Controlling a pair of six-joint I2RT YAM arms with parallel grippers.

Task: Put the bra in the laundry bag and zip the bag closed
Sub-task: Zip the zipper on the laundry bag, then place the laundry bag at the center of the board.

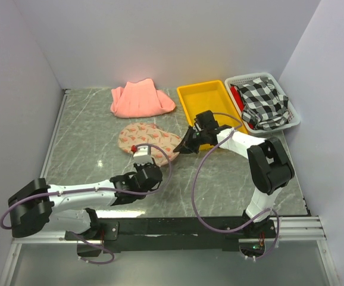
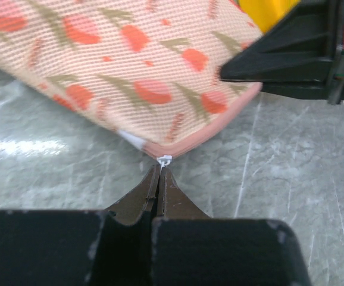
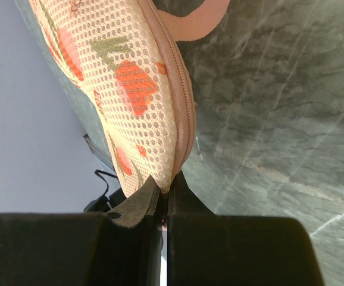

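Note:
The laundry bag (image 1: 147, 137), beige mesh with red-orange prints and pink edging, lies flat at mid-table. My left gripper (image 2: 161, 169) is shut on the small white zip pull (image 2: 163, 159) at the bag's near pink edge (image 2: 178, 146). In the top view the left gripper (image 1: 142, 152) sits at the bag's near side. My right gripper (image 3: 169, 186) is shut on the bag's mesh end (image 3: 124, 89), right beside the pink zip (image 3: 184, 101). From above, the right gripper (image 1: 180, 149) is at the bag's right end. The bra is hidden from every view.
A salmon-pink folded cloth (image 1: 141, 99) lies behind the bag. A yellow tray (image 1: 186, 102) stands at the back right, close behind the right arm. Right of it is a white basket (image 1: 292, 114) holding a checked cloth (image 1: 264, 101). Walls close in the left, back and right.

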